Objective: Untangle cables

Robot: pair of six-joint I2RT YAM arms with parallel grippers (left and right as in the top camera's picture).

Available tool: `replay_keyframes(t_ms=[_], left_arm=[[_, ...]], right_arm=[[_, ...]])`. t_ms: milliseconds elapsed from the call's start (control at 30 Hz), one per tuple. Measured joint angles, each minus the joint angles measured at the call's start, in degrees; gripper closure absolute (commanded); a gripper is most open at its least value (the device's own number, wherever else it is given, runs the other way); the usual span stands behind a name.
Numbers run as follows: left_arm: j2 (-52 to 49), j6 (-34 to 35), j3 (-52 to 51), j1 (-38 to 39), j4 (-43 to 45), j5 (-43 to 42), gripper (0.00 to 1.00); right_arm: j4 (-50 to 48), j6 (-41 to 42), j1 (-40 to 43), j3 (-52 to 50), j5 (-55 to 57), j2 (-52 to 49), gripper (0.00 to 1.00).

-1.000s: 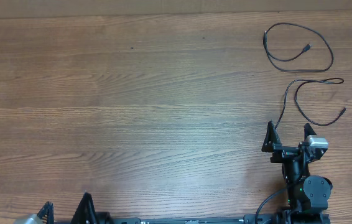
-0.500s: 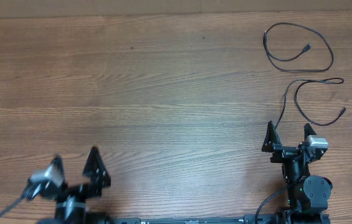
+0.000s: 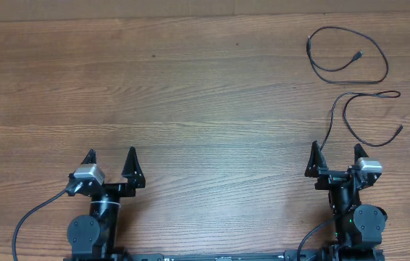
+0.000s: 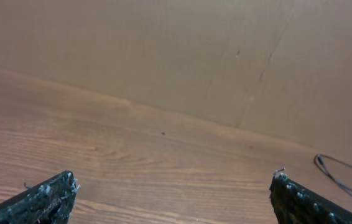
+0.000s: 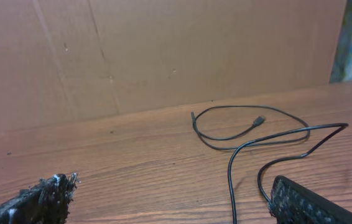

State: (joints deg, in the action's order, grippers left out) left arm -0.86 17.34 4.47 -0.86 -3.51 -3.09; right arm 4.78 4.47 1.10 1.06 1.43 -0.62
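Facing across worktop [image 3: 205, 109], right gripper [image 3: 336, 146] released, grasping nothing; left gripper [image 3: 111, 151] well apart from right gripper, likewise released, empty; cables [image 3: 371, 93] loose in separate loops just beyond right gripper

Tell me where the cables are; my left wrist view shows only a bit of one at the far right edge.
Observer: Overhead shows several on the right half of the table, including a looped cable at the back and a nearer cable in front of the right gripper.
Operator: Are those two tangled together?
Observer: No. They lie apart, with bare wood between them.
Operator: Is the right gripper holding the nearer one?
Observer: No. It is open and empty. The right wrist view shows that cable's tail lying on the wood, running toward the gap between its fingers.
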Motion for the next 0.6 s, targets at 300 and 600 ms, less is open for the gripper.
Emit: replay_keyframes(t_ms=[300, 600], left_arm=[[0.02, -11.04, -3.82, 0.00, 0.02, -3.04, 0.00], [0.02, -15.63, -3.91, 0.00, -0.33, -3.17, 0.01]], right_arm=[[0.00, 0.02, 0.00, 0.00, 0.04, 0.00, 0.00], [0.02, 0.04, 0.00, 0.00, 0.04, -0.02, 0.00]])
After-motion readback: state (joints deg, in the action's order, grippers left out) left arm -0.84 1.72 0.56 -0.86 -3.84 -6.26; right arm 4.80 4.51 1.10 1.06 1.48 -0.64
